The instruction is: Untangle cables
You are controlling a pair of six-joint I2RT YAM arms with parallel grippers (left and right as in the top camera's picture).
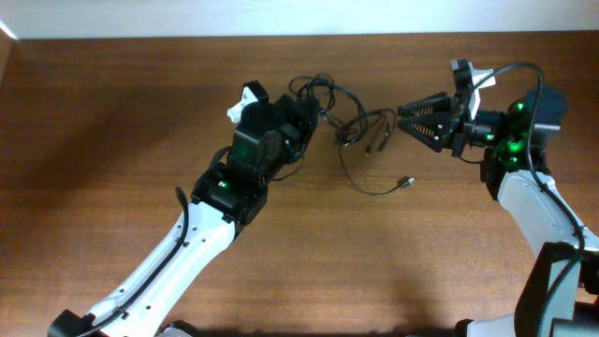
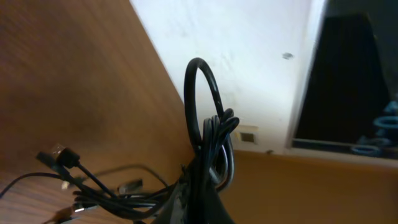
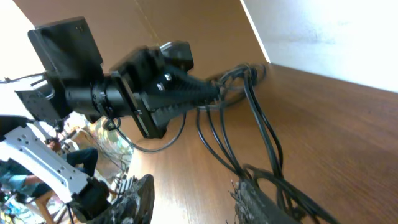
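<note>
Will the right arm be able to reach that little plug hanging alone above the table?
Probably yes. The plug hangs above bare table near the right tool, which looks open. Nothing stands between them; the tangled cables hang off to one side.

Thin black cables (image 1: 351, 126) tangled in a loose bunch held above the desk (image 1: 112, 140); one plug end (image 1: 406, 181) trails apart.

The left arm (image 1: 192, 245) and right arm (image 1: 530, 200) share white lower shells and black upper housings with green lights (image 1: 513, 146). A thick black cable (image 1: 513, 65) loops by the right wrist. The right pincer (image 1: 402, 118) has black fingers (image 3: 138, 200), seemingly ribbed.
</note>
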